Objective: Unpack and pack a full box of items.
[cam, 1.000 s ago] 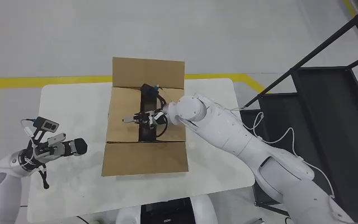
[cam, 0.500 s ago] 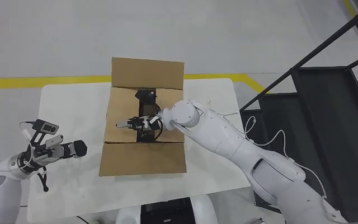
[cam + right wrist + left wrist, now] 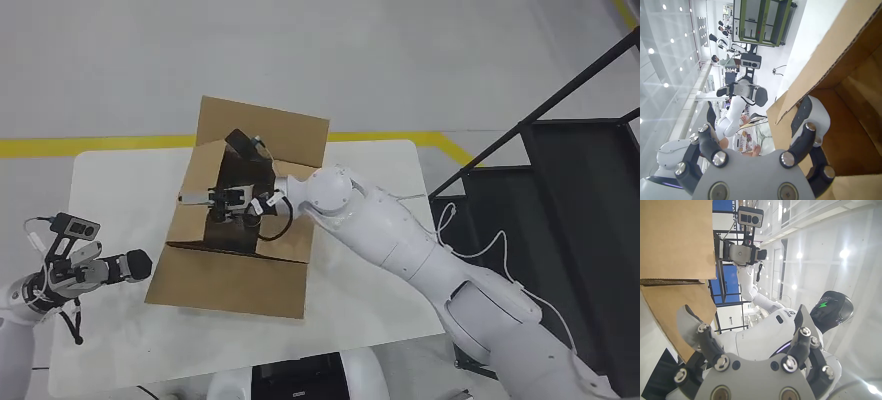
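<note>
- My left jaws hang near the white tabletop's (image 3: 110,330) left edge, fingers (image 3: 687,321) spread wide, holding nothing.
- The cardboard box (image 3: 235,285) sits askew mid-tabletop, flaps open.
- My right jaws are spread astride its left wall, one finger (image 3: 806,111) inside.
- A yellow floor line (image 3: 100,146) runs behind the tabletop, and black metal steps (image 3: 585,170) stand at the right.

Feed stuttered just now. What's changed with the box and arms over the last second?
The right gripper swept leftward over the box to its left flap, fingers open astride the flap edge. The box slid and twisted on the table, no longer square. The left gripper stayed near the table's left edge.
</note>
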Robot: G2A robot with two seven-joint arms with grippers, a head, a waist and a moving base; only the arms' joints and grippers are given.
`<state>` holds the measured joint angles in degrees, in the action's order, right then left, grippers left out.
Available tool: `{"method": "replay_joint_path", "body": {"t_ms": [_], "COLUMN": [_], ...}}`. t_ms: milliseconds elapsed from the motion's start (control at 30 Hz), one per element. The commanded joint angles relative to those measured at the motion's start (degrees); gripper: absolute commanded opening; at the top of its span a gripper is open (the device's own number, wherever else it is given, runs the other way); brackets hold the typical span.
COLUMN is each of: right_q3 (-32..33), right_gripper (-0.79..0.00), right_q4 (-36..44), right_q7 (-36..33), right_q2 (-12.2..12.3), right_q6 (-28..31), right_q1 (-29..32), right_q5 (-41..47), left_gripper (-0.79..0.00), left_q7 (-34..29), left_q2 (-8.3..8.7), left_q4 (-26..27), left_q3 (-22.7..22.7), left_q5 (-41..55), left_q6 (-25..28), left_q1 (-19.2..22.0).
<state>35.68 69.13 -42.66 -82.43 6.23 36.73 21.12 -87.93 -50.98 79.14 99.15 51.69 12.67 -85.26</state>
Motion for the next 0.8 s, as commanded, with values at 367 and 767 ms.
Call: {"method": "replay_joint_path", "body": {"t_ms": [367,767], "right_q3": [-5.2,-4.1], "right_gripper": [0.000,0.000], "right_q4": [-5.5,-9.0], "right_q7": [2.2,1.4], "right_q2": [-5.9,-7.9], "right_q6": [1.5,2.5], "right_q1": [-4.9,-5.6], "right_q5": [2.4,2.0], "left_gripper": [0.000,0.000], "left_q7": [9.2,12.3], "left_q2": [-0.49,-3.68], "left_q4": [-8.8,-23.8], "left_q3": [0.7,-12.5], "left_q5": [-3.4,-4.0], "left_q6": [7.4,13.0], "left_q1": [3.8,17.4]}}
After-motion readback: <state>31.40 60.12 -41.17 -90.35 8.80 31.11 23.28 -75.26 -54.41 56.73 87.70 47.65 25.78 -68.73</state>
